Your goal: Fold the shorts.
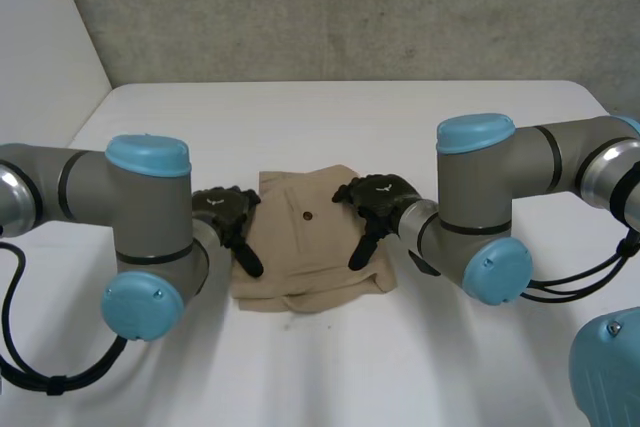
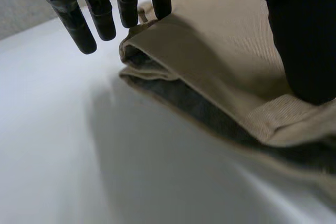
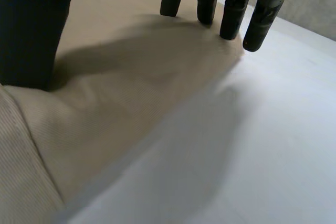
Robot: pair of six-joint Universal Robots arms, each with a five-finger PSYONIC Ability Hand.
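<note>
Tan shorts (image 1: 312, 247) lie folded into a small stack at the table's middle, a dark button (image 1: 307, 216) on top. My left hand (image 1: 226, 215) rests at the stack's left edge. In the left wrist view its straight fingers (image 2: 100, 9) touch the folded edge of the shorts (image 2: 220, 61) and the thumb (image 2: 302, 40) presses on top; it is open. My right hand (image 1: 376, 203) lies on the stack's right side. In the right wrist view its straight fingers (image 3: 233, 9) stand along the edge of the shorts (image 3: 131, 77), with the thumb (image 3: 31, 30) pressing the cloth; it is open.
The white table (image 1: 400, 127) stretches bare all round the shorts, ending at a grey wall (image 1: 350, 7) behind. Both forearms with their light-blue caps (image 1: 148, 155) reach in low from either side of the stack.
</note>
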